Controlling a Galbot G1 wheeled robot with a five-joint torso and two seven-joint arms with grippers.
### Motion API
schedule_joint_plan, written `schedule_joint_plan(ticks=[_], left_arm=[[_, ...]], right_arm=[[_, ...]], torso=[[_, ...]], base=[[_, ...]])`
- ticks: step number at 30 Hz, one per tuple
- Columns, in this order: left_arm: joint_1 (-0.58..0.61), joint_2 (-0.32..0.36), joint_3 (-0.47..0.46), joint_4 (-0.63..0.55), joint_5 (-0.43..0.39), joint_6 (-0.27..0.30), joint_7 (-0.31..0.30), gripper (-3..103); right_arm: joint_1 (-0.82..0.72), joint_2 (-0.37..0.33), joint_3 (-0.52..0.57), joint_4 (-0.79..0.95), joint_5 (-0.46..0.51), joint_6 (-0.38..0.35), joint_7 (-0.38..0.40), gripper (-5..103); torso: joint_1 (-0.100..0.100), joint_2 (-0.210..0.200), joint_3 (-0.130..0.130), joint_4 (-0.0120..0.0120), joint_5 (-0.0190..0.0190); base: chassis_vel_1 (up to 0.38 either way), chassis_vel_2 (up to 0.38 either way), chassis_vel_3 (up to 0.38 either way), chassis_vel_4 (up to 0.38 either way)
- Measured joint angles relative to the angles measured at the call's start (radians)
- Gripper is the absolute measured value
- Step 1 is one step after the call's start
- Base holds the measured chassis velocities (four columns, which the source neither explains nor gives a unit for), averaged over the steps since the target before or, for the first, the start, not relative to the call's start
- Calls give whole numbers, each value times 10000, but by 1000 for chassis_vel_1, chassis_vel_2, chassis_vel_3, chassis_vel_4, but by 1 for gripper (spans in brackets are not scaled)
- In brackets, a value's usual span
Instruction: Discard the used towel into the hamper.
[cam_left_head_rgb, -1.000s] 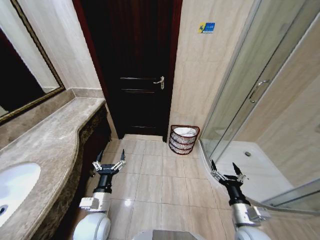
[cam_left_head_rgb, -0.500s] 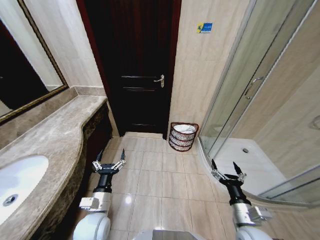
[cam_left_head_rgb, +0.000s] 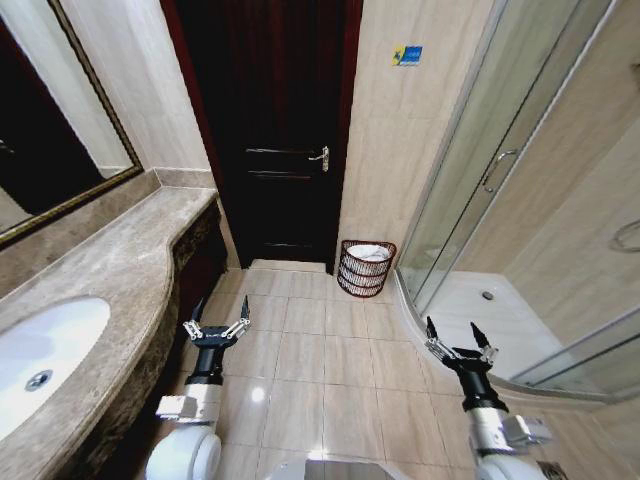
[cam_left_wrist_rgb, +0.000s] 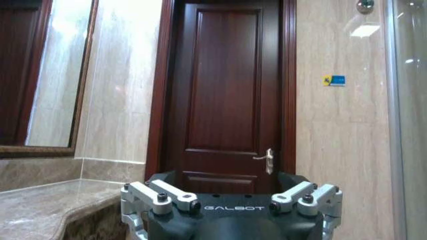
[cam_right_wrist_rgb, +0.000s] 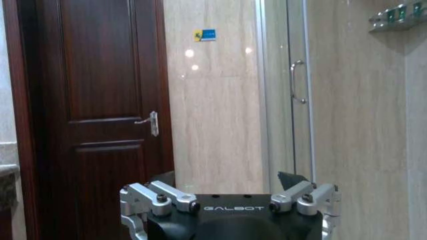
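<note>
The hamper (cam_left_head_rgb: 367, 268) stood on the floor against the wall between the dark door (cam_left_head_rgb: 283, 130) and the shower, white cloth inside. The left end effector (cam_left_head_rgb: 217, 318) and right end effector (cam_left_head_rgb: 459, 340) hung low, spread wide and empty.

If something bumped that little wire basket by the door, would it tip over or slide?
The basket looks light, being open slats, so a bump would probably slide it on the glossy floor tiles. Its narrower base suggests it could tip. The white cloth inside likely adds little weight.

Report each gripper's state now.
Left gripper: open, holding nothing.
Right gripper: open, holding nothing.
</note>
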Motion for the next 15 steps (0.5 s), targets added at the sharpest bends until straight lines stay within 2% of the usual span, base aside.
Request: schedule_joint_plan(ticks=[9,15], left_arm=[[-97,73,127,74,-58,-142,80,100],[-175,160,191,114,-103,94,-37,100]], right_arm=[[-17,164,178,163,-26,33,-46,100],[-9,240,506,206,-87,162,-267,100]], torso=[[-1,0,0,0,0],[-2,1,-1,0,0]], base=[[74,-72,-65,80],[18,-28,-15,32]])
